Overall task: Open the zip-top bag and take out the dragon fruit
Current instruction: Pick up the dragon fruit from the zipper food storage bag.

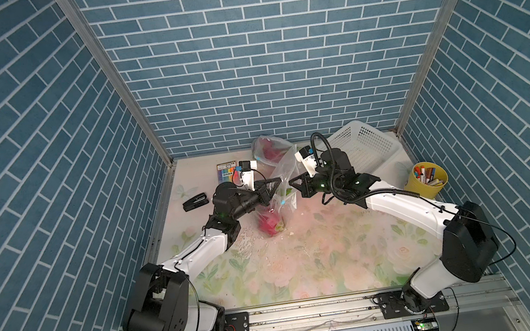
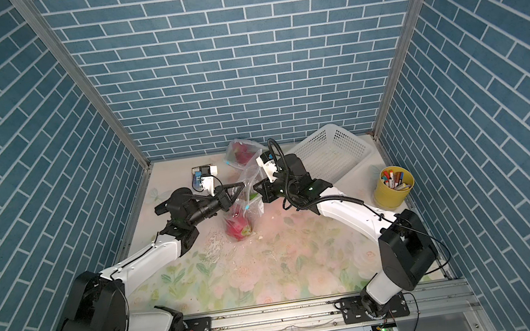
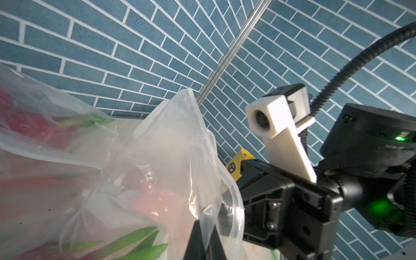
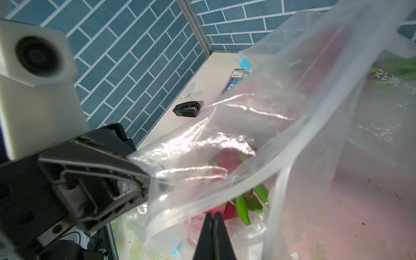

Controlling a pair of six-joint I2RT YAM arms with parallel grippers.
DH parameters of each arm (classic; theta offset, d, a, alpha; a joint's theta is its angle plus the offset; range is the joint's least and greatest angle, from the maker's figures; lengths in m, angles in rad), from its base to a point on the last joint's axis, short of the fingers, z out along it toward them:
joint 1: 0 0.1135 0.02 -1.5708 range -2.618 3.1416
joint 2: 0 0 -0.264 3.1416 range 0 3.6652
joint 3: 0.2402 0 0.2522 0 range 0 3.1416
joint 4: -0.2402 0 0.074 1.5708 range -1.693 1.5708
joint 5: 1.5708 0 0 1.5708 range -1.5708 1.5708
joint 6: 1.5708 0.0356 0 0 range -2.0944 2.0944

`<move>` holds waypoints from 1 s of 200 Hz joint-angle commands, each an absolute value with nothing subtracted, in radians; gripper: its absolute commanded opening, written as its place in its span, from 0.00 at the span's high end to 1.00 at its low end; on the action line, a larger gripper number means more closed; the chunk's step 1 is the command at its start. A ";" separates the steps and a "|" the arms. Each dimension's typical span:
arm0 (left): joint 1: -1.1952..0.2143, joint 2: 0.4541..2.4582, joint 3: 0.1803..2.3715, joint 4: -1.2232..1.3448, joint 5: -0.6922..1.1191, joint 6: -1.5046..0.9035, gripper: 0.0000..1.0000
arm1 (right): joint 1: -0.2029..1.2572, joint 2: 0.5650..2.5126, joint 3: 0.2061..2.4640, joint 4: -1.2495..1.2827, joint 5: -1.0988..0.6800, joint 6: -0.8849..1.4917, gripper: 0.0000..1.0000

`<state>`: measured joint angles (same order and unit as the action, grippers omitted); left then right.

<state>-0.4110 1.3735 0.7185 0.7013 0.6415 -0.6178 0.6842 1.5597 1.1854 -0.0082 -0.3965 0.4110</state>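
Pinching the mouth of the clear plastic zip-top bag (image 1: 275,203) from both sides, my left gripper (image 1: 278,181) and right gripper (image 1: 292,182) are each clenched on its film, tips nearly meeting. Inside, the magenta-pink, green-scaled dragon fruit (image 1: 269,225) sits at the bag's bottom, resting on the floral table (image 1: 320,256)

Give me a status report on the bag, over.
Left gripper shut on zip-top bag lip. Right gripper shut on opposite lip, it seems. Dragon fruit inside, at bottom. Second bagged fruit behind, not obstructing.
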 commanded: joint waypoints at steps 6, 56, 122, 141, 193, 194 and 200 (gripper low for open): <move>-0.437 1.371 0.738 0.758 0.672 -0.634 1.00 | 0.693 1.640 1.268 0.047 -0.426 0.493 1.00; -0.439 1.393 0.729 0.760 0.666 -0.631 1.00 | 0.727 1.763 1.356 -0.002 -0.428 0.568 1.00; -0.440 1.359 0.726 0.730 0.617 -0.606 1.00 | 0.726 1.838 1.390 -0.322 -0.233 0.537 1.00; -0.438 1.353 0.730 0.719 0.611 -0.602 1.00 | 0.725 1.821 1.372 -0.355 -0.231 0.502 1.00; -0.437 1.371 0.748 0.675 0.577 -0.590 1.00 | 0.727 1.807 1.327 -0.335 -0.443 0.414 0.76; -0.437 1.371 0.748 0.675 0.578 -0.590 1.00 | 0.727 1.808 1.326 -0.335 -0.443 0.413 0.75; -0.436 1.375 0.750 0.674 0.580 -0.591 1.00 | 0.727 1.809 1.320 -0.333 -0.442 0.405 0.74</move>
